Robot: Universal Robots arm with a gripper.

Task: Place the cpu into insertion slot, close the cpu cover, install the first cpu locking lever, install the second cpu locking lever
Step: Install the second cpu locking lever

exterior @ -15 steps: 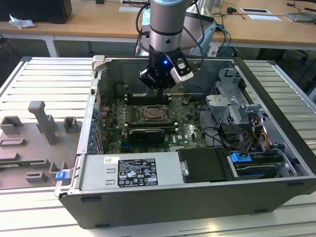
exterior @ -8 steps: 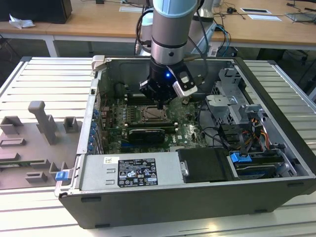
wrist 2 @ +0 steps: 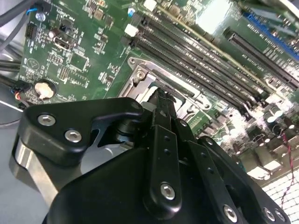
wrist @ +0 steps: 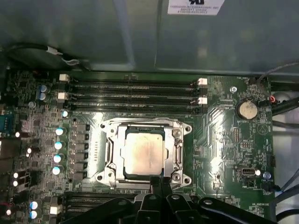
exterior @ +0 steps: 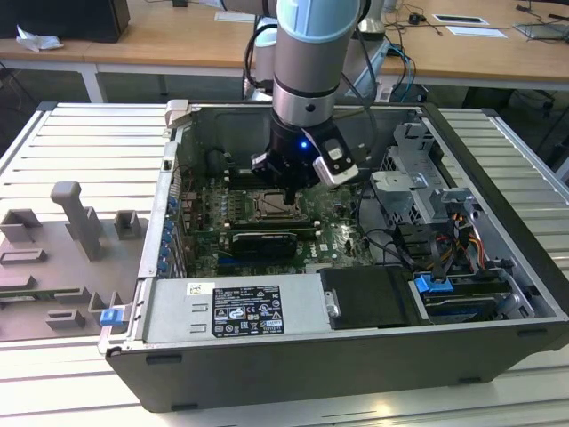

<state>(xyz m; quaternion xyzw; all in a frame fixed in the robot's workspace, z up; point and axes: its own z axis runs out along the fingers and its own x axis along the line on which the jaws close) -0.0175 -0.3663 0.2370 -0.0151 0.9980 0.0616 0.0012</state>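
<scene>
While we scan the exterior view from its left, we see grey fixtures (exterior: pixel 76 233) on the table; then the open computer case (exterior: pixel 498 258); our gripper (exterior: pixel 289 189) hangs over the insertion slot (wrist: pixel 145 151), where the cpu (wrist: pixel 144 154) sits framed by the cpu cover (wrist: pixel 176 144); its fingers (wrist: pixel 159 185) are pressed together, holding nothing.

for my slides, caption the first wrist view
Gripper poised at the socket edge, cpu seated beneath the closed cpu cover.
</scene>
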